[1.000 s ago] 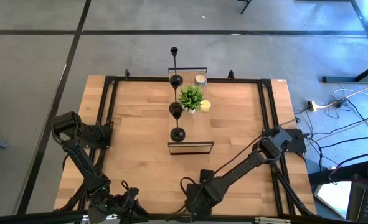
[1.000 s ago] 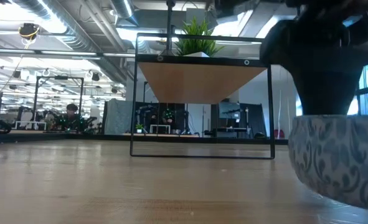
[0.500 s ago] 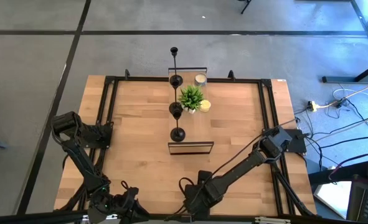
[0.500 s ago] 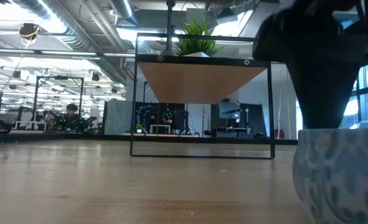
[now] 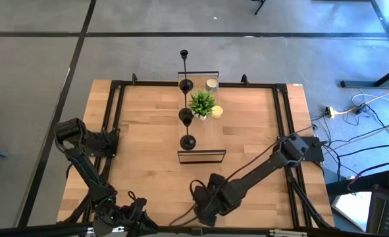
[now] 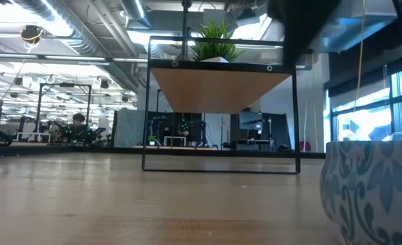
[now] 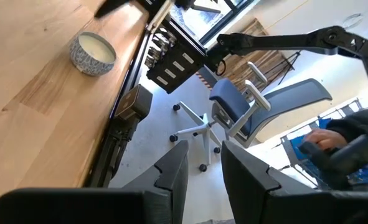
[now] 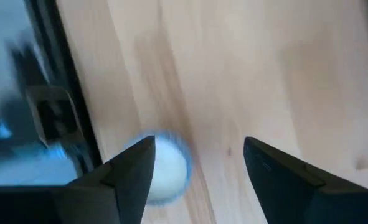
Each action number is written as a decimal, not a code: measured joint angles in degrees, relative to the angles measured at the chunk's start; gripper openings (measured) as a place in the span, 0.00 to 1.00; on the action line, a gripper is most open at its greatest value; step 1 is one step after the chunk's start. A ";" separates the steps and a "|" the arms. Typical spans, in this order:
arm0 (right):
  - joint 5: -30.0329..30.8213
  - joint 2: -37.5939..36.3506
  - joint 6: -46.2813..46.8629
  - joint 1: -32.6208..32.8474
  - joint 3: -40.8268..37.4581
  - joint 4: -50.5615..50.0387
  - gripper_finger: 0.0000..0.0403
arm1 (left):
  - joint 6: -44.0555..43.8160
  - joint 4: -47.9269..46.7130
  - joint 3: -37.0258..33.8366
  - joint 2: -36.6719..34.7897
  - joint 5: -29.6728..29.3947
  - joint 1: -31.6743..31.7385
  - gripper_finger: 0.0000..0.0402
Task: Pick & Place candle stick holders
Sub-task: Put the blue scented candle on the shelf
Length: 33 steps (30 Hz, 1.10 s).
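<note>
The three candle stick holders (image 5: 187,141) are standing upright in a row just beside the little green plant, well away from both arms. My right gripper (image 5: 204,201), fingers apart and holding nothing, is hanging over the near edge, closer to them than the left gripper (image 5: 118,216), parked with a narrow gap.

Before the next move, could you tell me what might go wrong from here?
The right pincer hovers over a patterned candle cup near the edge of the table; a nudge might push it off. The candle stick holders stand tall and thin beside the potted plant, so reaching in could topple them. The left pincer waits front-left.
</note>
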 joint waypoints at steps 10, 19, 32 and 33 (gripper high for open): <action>16.21 -3.37 11.12 3.49 3.39 11.62 0.78 | -0.28 0.02 0.00 0.00 0.31 0.00 0.23; 28.10 -3.37 26.00 10.51 3.48 7.86 0.89 | -0.58 0.04 0.00 0.00 1.04 0.10 0.23; 28.05 -3.11 45.91 18.95 -0.91 0.29 0.89 | -0.97 -2.57 0.00 0.01 1.92 5.83 0.23; 27.66 -3.11 46.42 19.46 -1.70 0.76 0.89 | -1.40 -2.91 0.00 0.00 2.91 6.93 0.23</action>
